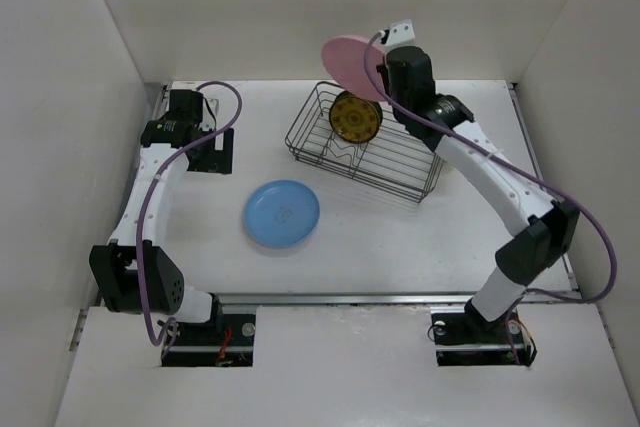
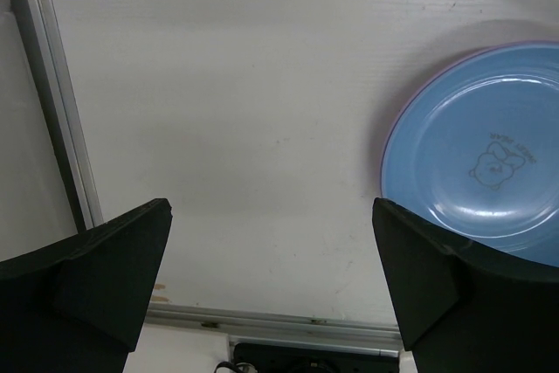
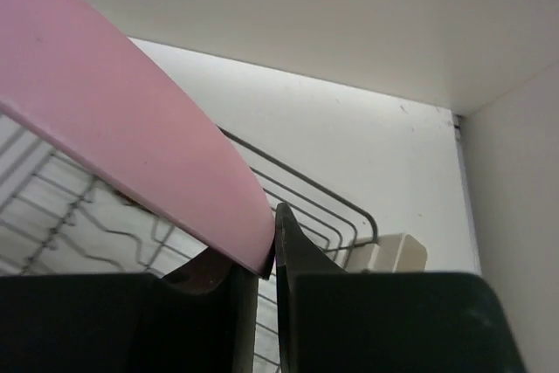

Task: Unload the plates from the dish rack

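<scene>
from above we saw the right gripper clamp the pink plate over the dish rack; a yellow-backed plate stood inside, a blue plate lay flat outside it. left wrist: the left gripper gaped empty. right wrist: jaws pinched the pink rim.

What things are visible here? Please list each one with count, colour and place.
pink plate: one, pink, held above the dish rack
small plate: one, yellow-amber back, standing in the rack
blue plate: one, blue, flat on the table
lavender plate: one, lavender, rim showing under the blue plate
dish rack: one, dark wire, table's far side
cup: one, cream, at the rack's end
left pincer: one, black, open, near the blue plate
right pincer: one, black, shut on the pink plate
</scene>
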`<act>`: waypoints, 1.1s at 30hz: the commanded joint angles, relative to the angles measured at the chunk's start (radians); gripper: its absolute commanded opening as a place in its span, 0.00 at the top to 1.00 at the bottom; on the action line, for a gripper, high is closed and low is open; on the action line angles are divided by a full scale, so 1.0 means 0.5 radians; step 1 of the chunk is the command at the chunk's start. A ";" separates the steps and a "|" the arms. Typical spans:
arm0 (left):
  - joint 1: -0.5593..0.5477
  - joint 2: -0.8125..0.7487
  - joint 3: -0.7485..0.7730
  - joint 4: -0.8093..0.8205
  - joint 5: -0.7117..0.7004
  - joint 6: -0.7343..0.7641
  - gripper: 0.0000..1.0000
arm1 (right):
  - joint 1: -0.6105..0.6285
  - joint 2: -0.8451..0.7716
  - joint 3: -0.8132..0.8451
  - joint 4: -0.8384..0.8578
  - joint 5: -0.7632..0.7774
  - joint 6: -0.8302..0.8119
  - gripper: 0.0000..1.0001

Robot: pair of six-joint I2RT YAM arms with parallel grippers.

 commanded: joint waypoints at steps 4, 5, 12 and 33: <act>-0.005 -0.059 0.030 -0.009 -0.052 -0.046 0.00 | 0.200 -0.012 0.087 -0.270 -1.068 0.095 1.00; -0.005 -0.059 0.049 -0.009 -0.104 -0.046 0.00 | 0.231 0.031 0.087 -0.381 -1.250 0.095 1.00; -0.005 -0.041 0.092 0.009 -0.472 -0.111 0.00 | 0.522 0.353 -0.066 -0.388 -1.653 0.202 1.00; -0.005 -0.041 0.052 0.030 -0.470 -0.092 0.00 | 0.523 0.219 0.167 -0.361 -1.043 0.208 0.00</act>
